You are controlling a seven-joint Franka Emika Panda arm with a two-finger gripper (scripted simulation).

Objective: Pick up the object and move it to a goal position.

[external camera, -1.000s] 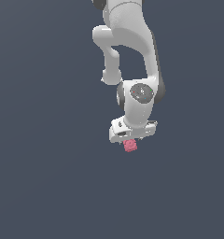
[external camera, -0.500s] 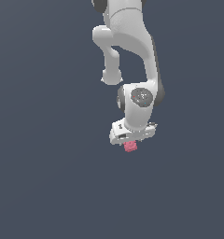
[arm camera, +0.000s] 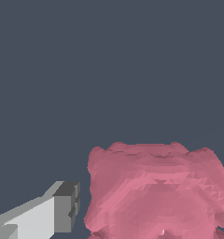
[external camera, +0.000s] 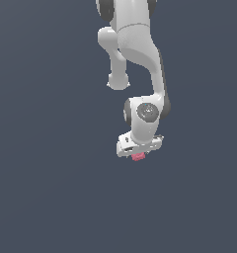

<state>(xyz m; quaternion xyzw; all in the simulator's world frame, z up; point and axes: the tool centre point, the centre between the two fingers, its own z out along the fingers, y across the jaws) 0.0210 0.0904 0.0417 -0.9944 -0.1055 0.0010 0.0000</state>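
The object [external camera: 138,156] is a small pink-red block, roughly cube-shaped with lumpy, uneven edges. In the exterior view only its lower part shows, peeking out just beneath the white gripper [external camera: 138,154] and much narrower than it. In the wrist view the block [arm camera: 156,191] looms close, its faceted surface bumpy along the upper rim, with one grey-tipped finger [arm camera: 65,207] just beside it.

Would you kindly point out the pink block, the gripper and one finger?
pink block [arm camera: 156,191], wrist view, its lumpy facing side.
gripper [external camera: 138,154], exterior view, between its fingertips.
finger [arm camera: 62,207], wrist view, its grey tip.
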